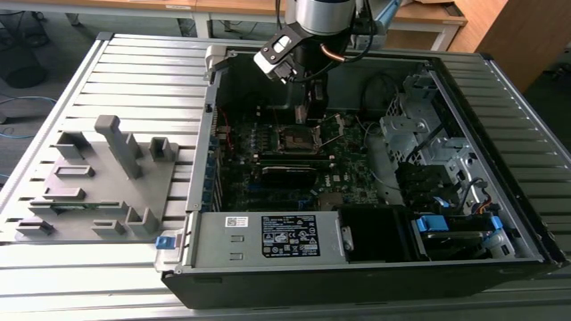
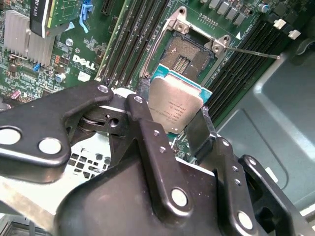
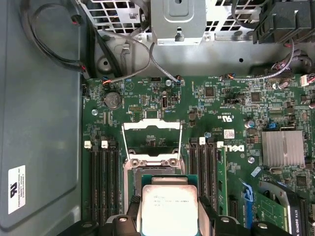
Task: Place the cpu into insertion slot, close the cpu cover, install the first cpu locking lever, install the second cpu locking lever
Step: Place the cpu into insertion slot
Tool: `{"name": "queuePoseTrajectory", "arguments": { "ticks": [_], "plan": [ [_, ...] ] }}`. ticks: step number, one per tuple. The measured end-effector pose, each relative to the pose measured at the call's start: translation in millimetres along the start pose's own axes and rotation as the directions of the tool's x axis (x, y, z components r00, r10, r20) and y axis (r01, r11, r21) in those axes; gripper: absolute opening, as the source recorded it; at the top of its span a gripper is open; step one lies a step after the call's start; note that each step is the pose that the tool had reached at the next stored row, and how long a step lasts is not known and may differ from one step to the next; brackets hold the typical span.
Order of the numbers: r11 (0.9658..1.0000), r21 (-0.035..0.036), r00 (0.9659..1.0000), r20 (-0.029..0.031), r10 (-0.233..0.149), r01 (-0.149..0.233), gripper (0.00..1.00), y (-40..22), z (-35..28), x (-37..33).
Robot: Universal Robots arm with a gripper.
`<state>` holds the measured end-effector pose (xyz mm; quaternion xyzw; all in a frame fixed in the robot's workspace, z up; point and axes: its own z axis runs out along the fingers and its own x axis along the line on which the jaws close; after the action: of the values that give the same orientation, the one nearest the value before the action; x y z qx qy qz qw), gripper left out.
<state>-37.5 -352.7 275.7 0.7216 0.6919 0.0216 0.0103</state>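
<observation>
My gripper (image 2: 172, 125) is shut on the cpu (image 2: 175, 104), a flat square chip with a dull grey metal top and a green edge, held by two opposite sides between black fingers (image 2: 142, 118). In the first wrist view the cpu (image 3: 170, 206) hangs just above the insertion slot (image 3: 147, 172) and hides part of it. The cpu cover (image 3: 151, 142), a silvery frame, stands swung open at the slot's far edge. A thin locking lever (image 2: 256, 51) sticks out beside the insertion slot (image 2: 189, 54). In the exterior view the gripper (image 1: 303, 115) reaches down into the case over the insertion slot (image 1: 299, 139).
Long black memory slots (image 3: 103, 182) flank the socket on both sides. A finned heatsink (image 3: 283, 147) and loose cables (image 3: 54, 54) lie nearby. The power supply (image 1: 267, 237) sits at the case front, drive bays (image 1: 428, 140) at the exterior view's right, and a grey fixture (image 1: 98, 180) outside at its left.
</observation>
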Motion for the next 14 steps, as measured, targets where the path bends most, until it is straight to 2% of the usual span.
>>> {"name": "queuePoseTrajectory", "arguments": {
  "ticks": [2, 3, 4, 5, 14],
  "plan": [
    [1.0, 0.0014, 1.0, 0.0001, 0.0, 0.0, 0.54, 0.0, 0.0, 0.0],
    [1.0, 0.0068, 1.0, 0.0, 0.0, 0.0, 0.54, 0.1, 0.3, 0.0],
    [0.9998, 0.0181, 1.0, 0.0004, 0.0, 0.0, 0.54, 0.0, 0.6, 0.0],
    [0.9997, 0.0236, 1.0, 0.0009, 0.0, 0.0, 0.54, 0.0, 0.5, 0.0],
    [0.9997, 0.0257, 1.0, 0.0012, 0.0, 0.0, 0.54, 0.0, 0.6, 0.0]
  ]
}}
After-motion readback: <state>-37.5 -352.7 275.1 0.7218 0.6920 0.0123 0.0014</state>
